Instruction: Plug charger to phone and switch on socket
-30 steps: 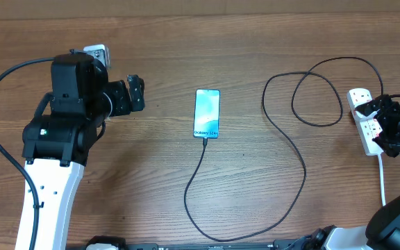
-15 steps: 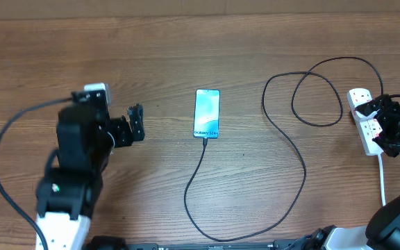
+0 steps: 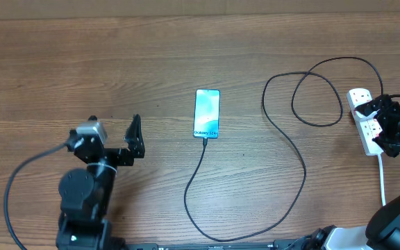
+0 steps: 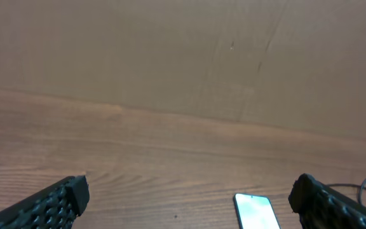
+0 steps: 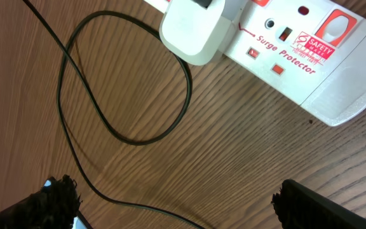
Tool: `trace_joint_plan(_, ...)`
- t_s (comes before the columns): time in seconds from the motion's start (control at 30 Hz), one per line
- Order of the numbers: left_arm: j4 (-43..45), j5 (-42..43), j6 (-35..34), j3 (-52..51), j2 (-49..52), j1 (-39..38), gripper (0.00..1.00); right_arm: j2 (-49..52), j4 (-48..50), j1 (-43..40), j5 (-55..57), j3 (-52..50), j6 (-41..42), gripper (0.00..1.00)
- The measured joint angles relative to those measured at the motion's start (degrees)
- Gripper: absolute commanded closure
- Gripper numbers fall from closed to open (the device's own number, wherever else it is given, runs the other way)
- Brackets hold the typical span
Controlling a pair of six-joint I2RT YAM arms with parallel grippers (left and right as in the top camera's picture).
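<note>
The phone (image 3: 207, 113) lies screen up at the table's middle, with the black charger cable (image 3: 304, 163) plugged into its near end and looping right toward the socket. The phone's top also shows in the left wrist view (image 4: 256, 211). The white socket (image 3: 367, 125) lies at the far right; in the right wrist view (image 5: 297, 44) a white adapter (image 5: 194, 28) sits in it beside red switches. My left gripper (image 3: 136, 135) is open and empty, left of the phone. My right gripper (image 3: 380, 125) hovers over the socket, open and empty; the cable loop (image 5: 126, 83) lies left of it.
The socket's white cord (image 3: 382, 182) runs toward the front edge at right. A brown wall (image 4: 183, 51) stands behind the table's far edge. Bare wood lies between the phone and my left gripper.
My left arm has drawn back toward the front edge, its gripper moving nearer and a little away from the phone. The right arm, phone and cable have not moved.
</note>
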Motion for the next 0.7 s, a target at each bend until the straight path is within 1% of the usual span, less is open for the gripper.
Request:
trace_joint_plan(0.13,3.7,0.0,-0.4,-6.4,-4.6,0.7,0.00,0.0,0.0,0.0,0.0,0.0,0.0,0.00)
trace_joint_plan(0.33,7.3,0.0,-3.6,-14.9,-12.2,3.1,0.00,0.0,0.0,0.0,0.0,0.0,0.0,0.00)
trace_joint_plan(0.63,7.7,0.0,-4.8,-20.4,-17.5,3.2,0.00,0.0,0.0,0.0,0.0,0.0,0.0,0.00)
trace_joint_plan(0.7,6.5,0.0,-4.8,-21.1,-18.2,3.2,0.00,0.0,0.0,0.0,0.0,0.0,0.0,0.00)
